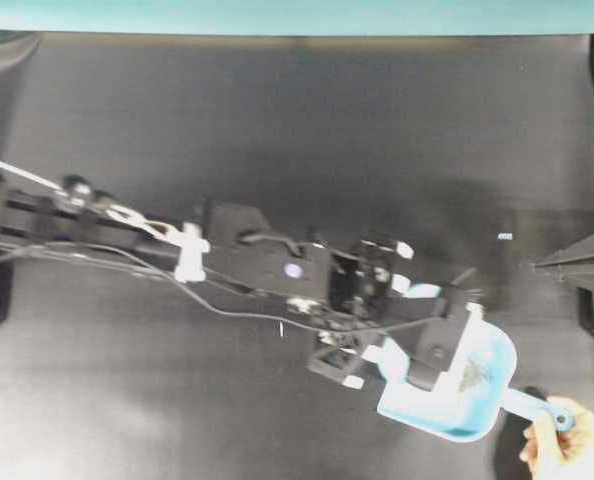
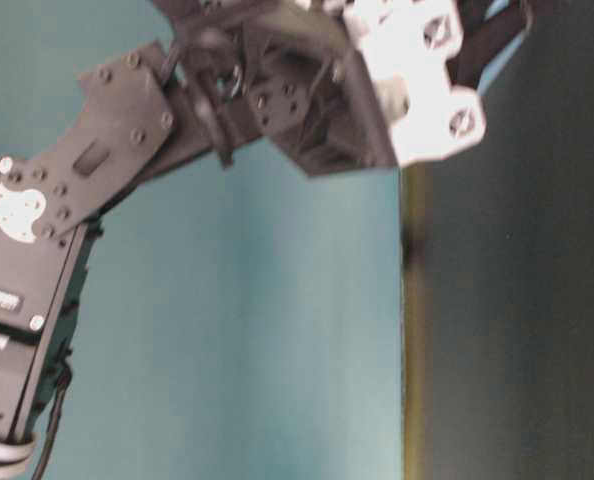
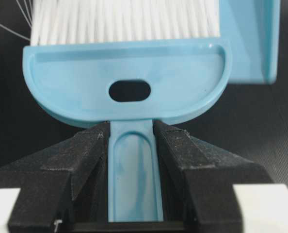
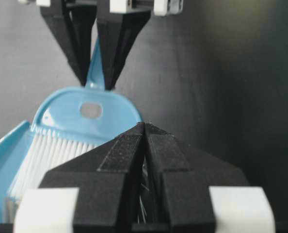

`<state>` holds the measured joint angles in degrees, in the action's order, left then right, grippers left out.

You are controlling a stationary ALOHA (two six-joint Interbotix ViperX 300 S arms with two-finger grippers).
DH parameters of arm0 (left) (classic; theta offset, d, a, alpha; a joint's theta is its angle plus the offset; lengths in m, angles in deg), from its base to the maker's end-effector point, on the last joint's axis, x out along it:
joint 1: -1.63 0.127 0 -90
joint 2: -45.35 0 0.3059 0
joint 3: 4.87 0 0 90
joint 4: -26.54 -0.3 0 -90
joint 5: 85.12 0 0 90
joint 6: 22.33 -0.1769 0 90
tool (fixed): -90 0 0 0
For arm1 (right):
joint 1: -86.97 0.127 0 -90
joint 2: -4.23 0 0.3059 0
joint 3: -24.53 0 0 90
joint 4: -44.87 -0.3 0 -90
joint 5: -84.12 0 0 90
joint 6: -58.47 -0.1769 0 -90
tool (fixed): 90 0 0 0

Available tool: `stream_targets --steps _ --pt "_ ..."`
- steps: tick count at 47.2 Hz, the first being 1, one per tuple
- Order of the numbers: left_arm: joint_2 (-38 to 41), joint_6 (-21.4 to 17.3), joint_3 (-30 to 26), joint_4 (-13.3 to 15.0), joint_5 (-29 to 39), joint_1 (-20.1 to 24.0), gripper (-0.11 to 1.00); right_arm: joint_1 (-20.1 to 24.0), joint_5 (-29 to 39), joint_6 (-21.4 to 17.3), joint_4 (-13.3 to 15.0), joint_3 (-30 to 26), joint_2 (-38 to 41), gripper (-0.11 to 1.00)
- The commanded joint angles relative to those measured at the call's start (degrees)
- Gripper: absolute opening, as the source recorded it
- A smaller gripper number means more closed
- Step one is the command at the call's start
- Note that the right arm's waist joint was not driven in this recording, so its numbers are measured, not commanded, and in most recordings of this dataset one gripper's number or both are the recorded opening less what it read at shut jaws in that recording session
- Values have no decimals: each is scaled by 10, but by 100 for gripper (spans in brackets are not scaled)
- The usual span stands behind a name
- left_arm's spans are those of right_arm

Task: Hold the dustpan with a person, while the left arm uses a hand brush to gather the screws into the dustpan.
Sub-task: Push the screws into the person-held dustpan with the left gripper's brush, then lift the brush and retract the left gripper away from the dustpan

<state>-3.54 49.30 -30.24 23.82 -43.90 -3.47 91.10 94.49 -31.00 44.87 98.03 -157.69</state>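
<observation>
My left gripper (image 3: 132, 127) is shut on the slim handle of the light blue hand brush (image 3: 129, 91), just behind its head. Its white bristles (image 3: 124, 19) point down into the light blue dustpan (image 1: 417, 410), whose wall (image 3: 250, 39) shows beside the brush. From overhead, the left arm (image 1: 257, 265) reaches across to the pan at lower right. A grey clump of screws (image 1: 474, 375) lies inside the pan, and one thin screw (image 1: 281, 328) lies on the mat under the arm. The person's hand (image 1: 567, 450) holds the dustpan handle (image 1: 537, 405). My right gripper (image 4: 145, 125) is shut and holds nothing.
The right gripper (image 1: 539, 265) sits at the right edge, pointing toward the brush. A small light blue fleck (image 1: 505, 237) lies on the dark mat above the pan. A teal wall (image 1: 277, 15) borders the far side. Left arm links (image 2: 277, 90) fill the table-level view.
</observation>
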Motion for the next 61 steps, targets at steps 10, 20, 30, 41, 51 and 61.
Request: stream_targets --steps 10,20,30,41,51,61 --pt "1 2 -24 0 -33 1 31 0 -2 4 0 -3 3 0" --pt "-78 1 13 0 -30 1 30 0 -2 4 0 -3 3 0" --pt "-170 4 89 0 -29 0 30 0 -2 4 0 -3 3 0" --pt "-247 13 228 0 -114 7 31 0 -3 4 0 -3 3 0" --pt "-324 52 382 0 -316 7 30 0 -2 4 -1 -3 2 0" --pt "-364 98 490 0 -388 10 31 0 -2 4 0 -3 2 0"
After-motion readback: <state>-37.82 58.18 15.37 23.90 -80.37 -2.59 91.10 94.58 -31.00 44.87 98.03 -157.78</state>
